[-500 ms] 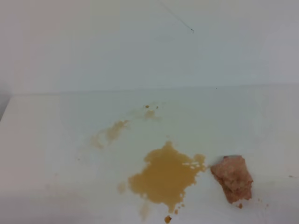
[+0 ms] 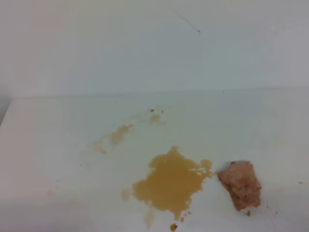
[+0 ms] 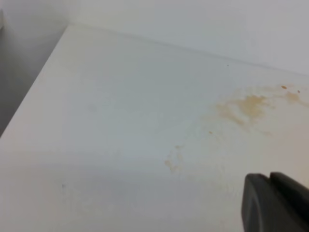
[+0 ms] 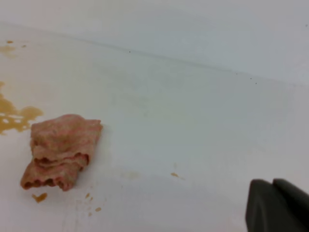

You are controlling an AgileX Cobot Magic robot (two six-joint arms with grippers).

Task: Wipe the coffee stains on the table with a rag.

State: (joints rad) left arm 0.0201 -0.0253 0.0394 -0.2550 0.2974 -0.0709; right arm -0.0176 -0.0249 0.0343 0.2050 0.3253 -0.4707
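A white table [image 2: 58,145] carries coffee stains [image 2: 171,181]: one large tan splat near the front edge, paler smears [image 2: 116,137] farther back and to the left, and a few specks around them. The rag [image 2: 240,184], a wrinkled reddish-brown wad, lies on the table just right of the big splat, close to its ragged edge but apart from it; nothing holds it. Small brown drips dot the surface in front of the rag.

Neither arm shows from above. The right gripper [image 4: 277,205] appears only as a dark tip in the corner of its own camera's view, well clear of the rag, its jaws closed on nothing. The left gripper [image 3: 275,200] likewise shows just a dark tip over bare table near the pale smears; whether it stands wide or narrow cannot be told.
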